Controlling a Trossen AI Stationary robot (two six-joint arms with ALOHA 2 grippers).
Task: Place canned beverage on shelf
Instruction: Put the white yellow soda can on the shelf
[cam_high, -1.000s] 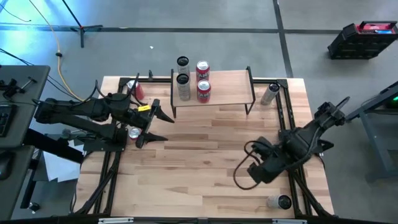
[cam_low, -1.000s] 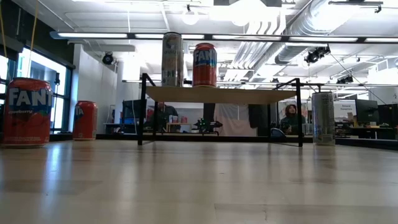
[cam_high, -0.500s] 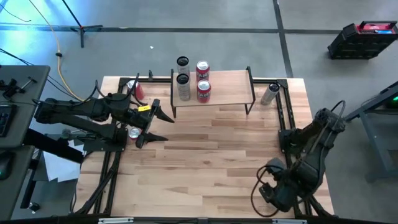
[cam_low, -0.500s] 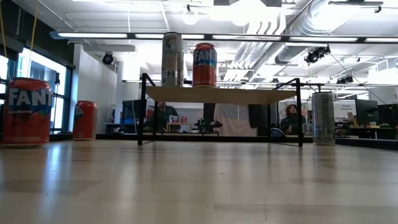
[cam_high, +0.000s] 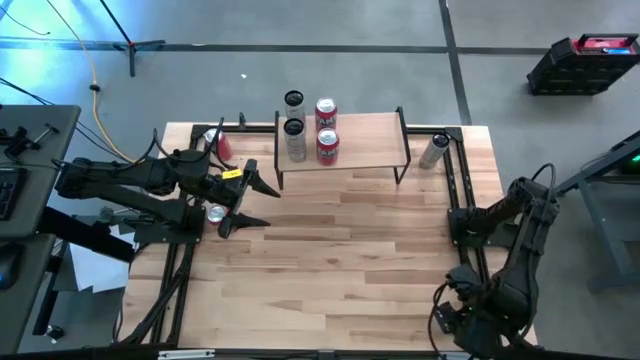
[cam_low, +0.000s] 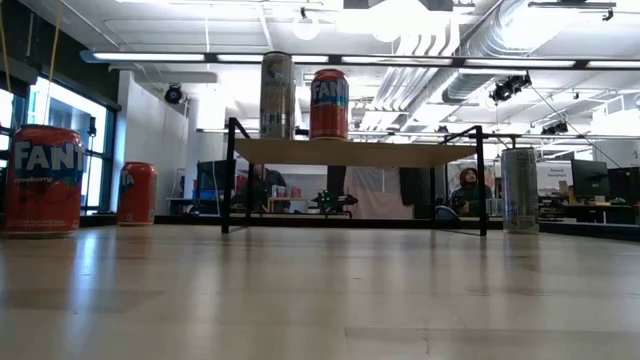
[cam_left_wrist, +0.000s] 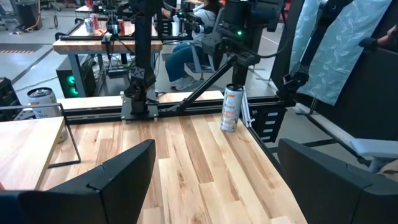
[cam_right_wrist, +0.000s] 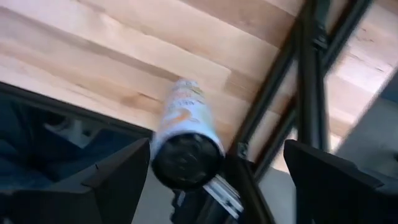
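While hovering with jaws wide, right gripper (cam_right_wrist: 211, 180) is lining up the slim can (cam_right_wrist: 185, 134) between them; next closing, then shelf (cam_high: 355, 140).

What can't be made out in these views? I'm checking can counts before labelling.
- Right gripper: high view, its own arm covers the fingers and the can below.
- That can: right wrist view, blurred label; upright or lying unclear.
- Rear cans on the shelf: low view, hidden behind the front pair.
- Can under the left gripper: high view, mostly covered.
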